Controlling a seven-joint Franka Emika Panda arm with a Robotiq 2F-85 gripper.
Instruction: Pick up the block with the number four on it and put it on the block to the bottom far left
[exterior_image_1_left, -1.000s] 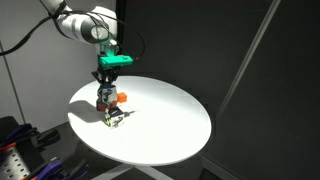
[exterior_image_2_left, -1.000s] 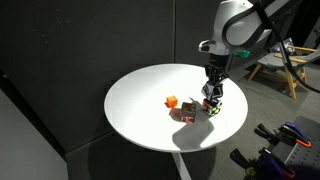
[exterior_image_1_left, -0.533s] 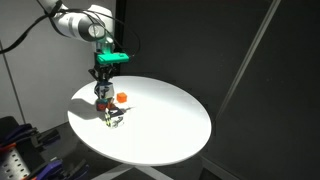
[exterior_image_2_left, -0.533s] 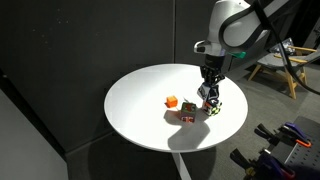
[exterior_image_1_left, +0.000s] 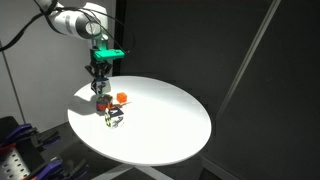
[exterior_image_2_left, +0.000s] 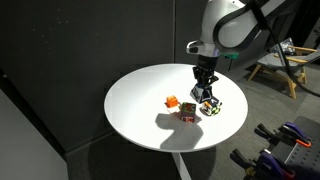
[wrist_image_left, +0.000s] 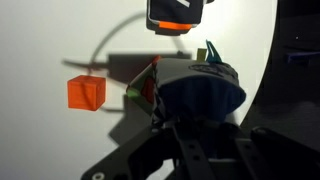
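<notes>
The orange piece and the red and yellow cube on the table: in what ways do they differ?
The orange piece is one plain colour, while the red and yellow cube has faces of different colours. The orange piece also looks smaller than the red and yellow cube. Both rest on the white round table.

In both exterior views the blocks are too small for any number or pattern to be read, and the blue-topped block (exterior_image_2_left: 205, 97) hangs mostly in sight below the fingers of the gripper (exterior_image_2_left: 205, 99). In the wrist view that block is blurred, so no digit can be made out, and the gripper's fingertips are covered by it. The red and yellow block (wrist_image_left: 143, 88) is largely hidden behind it. Another cube (wrist_image_left: 172, 14) is cut off by the upper edge.
</notes>
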